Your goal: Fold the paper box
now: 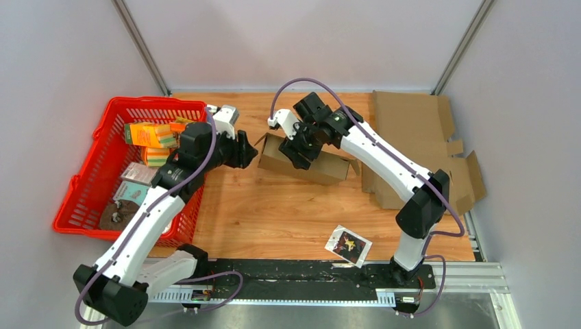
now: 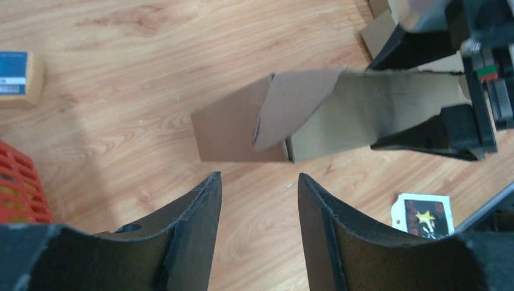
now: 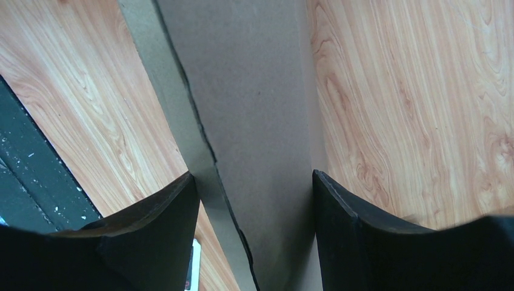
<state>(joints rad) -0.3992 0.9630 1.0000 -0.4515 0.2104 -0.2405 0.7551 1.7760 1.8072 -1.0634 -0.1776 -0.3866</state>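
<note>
One paper box point(image 3: 254, 109) within right gripper point(image 3: 253, 176)

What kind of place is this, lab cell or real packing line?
Probably a lab test cell: plain grey partition walls enclose a wooden table, a mounting rail runs along its near edge, and a red basket of goods and flat cardboard sit staged.

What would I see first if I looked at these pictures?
The brown paper box in the middle of the table, held by the right gripper while the open left gripper points at its end. Next, the bright red basket on the left, holding small packages.
</note>
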